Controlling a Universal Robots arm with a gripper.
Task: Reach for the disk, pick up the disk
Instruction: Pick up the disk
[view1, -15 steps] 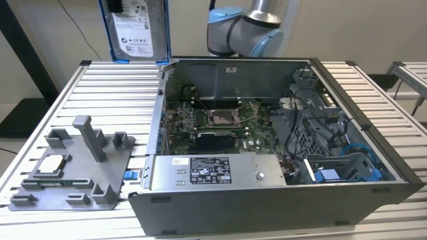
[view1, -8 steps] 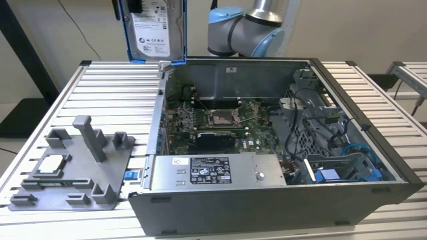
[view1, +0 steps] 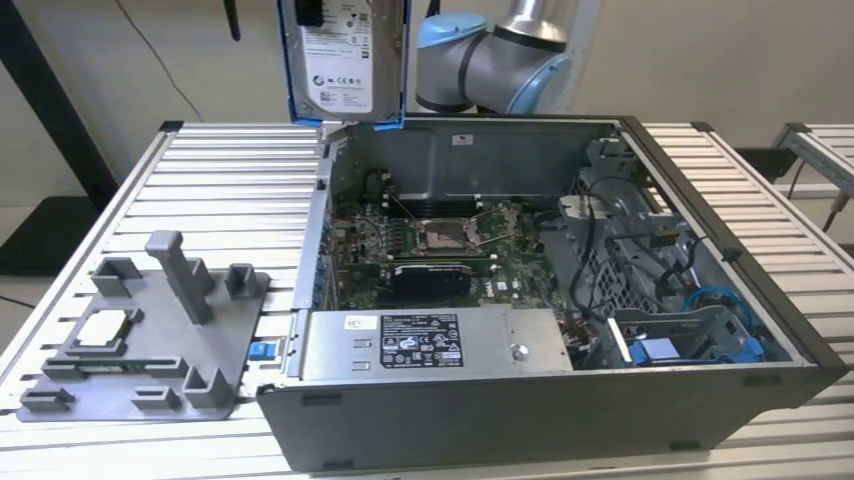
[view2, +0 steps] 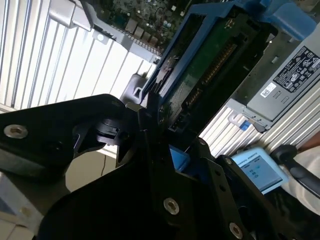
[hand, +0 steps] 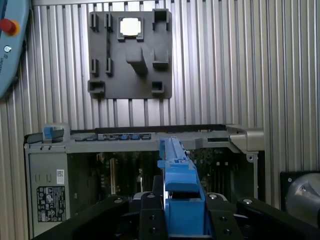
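Aloft, disk (view1: 336, 70) clenched by gripper (hand: 182, 216), above slatted table (view1: 200, 170); beige wall (view1: 694, 60) behind.

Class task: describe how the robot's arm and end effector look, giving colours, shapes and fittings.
The arm has silver-gray tube sections and rounded gray joints with light-blue caps. The end effector is matte black, built of angular linked plates fastened with silver screw heads.

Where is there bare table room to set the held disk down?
Bare ribbed table lies beyond the gray fixture, on the exterior view's left of the computer case; a narrower strip runs on its right in that view. Inside the case it is crowded. The gripper holds the disk above.
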